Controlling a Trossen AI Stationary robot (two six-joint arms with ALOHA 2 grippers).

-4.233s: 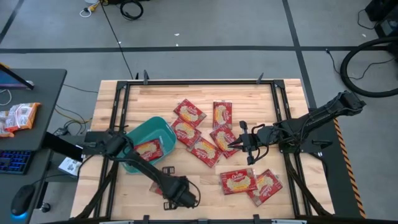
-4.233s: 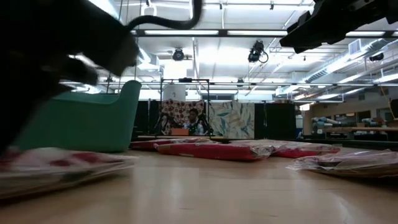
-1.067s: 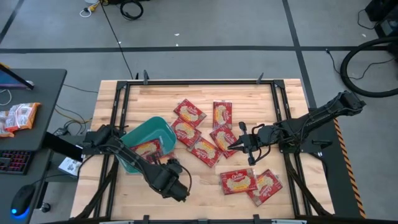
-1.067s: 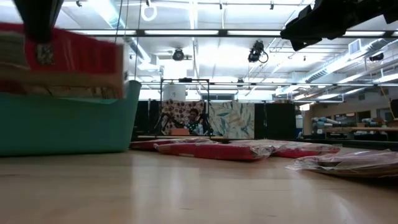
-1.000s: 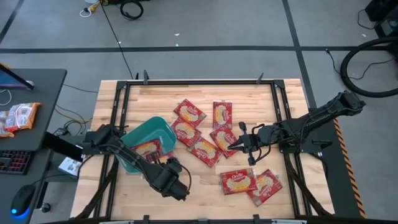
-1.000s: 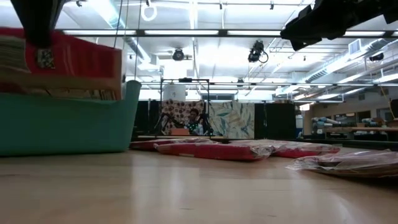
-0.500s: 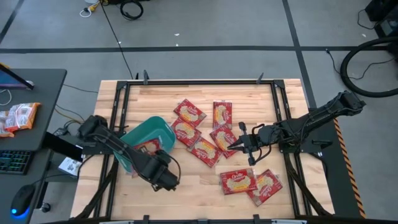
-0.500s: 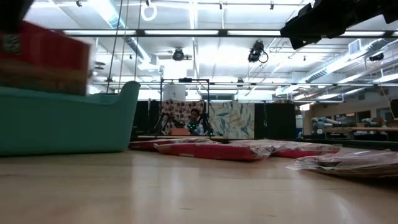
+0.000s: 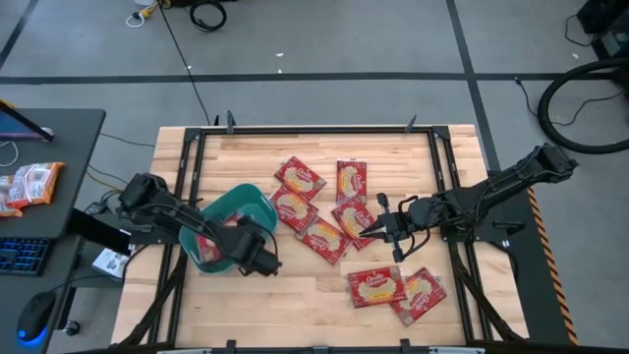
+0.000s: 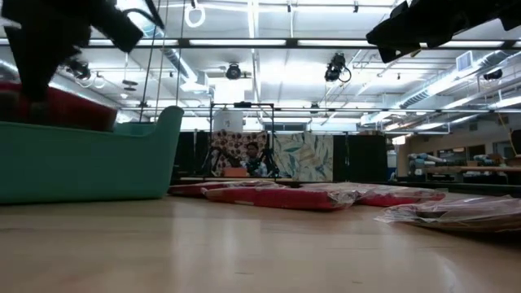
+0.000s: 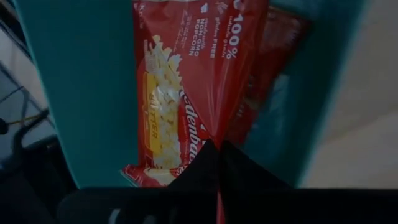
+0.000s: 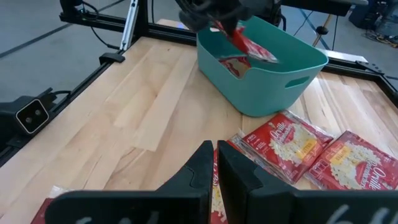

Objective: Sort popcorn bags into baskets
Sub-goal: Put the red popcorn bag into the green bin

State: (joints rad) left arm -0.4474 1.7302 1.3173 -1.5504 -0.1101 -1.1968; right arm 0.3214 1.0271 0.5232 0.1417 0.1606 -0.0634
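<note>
Moved: left gripper (image 9: 257, 258) now over basket (image 9: 257, 200).
Grip: I keep packet (image 11: 186, 81) pinched for release inside.
Right gripper (image 12: 215, 163): closed, empty.

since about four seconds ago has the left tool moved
Yes. In the high view the left tool has come up from the table's near edge to the teal basket, shut on a popcorn bag hanging inside it.
</note>
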